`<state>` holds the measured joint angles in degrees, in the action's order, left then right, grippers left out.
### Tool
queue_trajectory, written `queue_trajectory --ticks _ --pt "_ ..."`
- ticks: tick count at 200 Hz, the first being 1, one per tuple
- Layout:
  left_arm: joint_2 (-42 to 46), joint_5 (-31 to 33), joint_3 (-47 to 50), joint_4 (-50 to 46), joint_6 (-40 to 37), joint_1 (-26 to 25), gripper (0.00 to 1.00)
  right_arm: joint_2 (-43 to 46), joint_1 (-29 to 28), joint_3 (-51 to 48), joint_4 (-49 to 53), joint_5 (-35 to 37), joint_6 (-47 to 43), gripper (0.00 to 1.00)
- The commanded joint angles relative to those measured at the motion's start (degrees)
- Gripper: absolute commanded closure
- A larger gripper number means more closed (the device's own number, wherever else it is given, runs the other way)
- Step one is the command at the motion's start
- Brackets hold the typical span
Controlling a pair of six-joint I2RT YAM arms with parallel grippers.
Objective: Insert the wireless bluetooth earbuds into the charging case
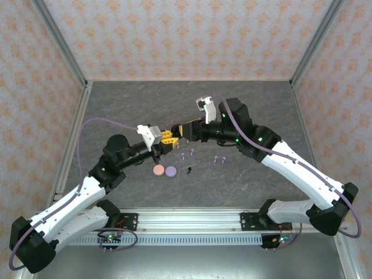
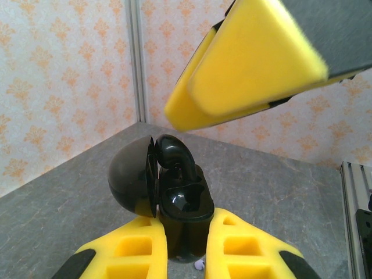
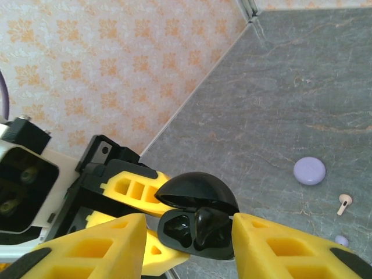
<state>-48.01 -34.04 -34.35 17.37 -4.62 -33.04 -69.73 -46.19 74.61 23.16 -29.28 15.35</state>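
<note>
Clamping the charging case, left gripper grips firm; right gripper hangs parted, empty; black earbud stands proud, may topple if bumped.

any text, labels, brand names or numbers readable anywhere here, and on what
No readable text anywhere.
The black charging case: plain, no print visible.
The yellow pincer fingers: no marks.
The wallpaper: ornament pattern only, no letters.
</note>
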Motion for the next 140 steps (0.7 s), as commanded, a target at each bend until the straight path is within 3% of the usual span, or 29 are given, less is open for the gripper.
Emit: queue_trajectory --ticks 1,140 --pt "1.0 -1.0 -0.9 1.5 -1.4 -0.5 1.00 -0.6 -0.1 2.0 -1.4 -1.6 -0.1 0.57" --pt "0.3 -0.5 -1.2 1.6 -1.5 -0.4 1.00 -0.5 -0.4 1.9 -1.0 -4.6 -0.2 0.59"
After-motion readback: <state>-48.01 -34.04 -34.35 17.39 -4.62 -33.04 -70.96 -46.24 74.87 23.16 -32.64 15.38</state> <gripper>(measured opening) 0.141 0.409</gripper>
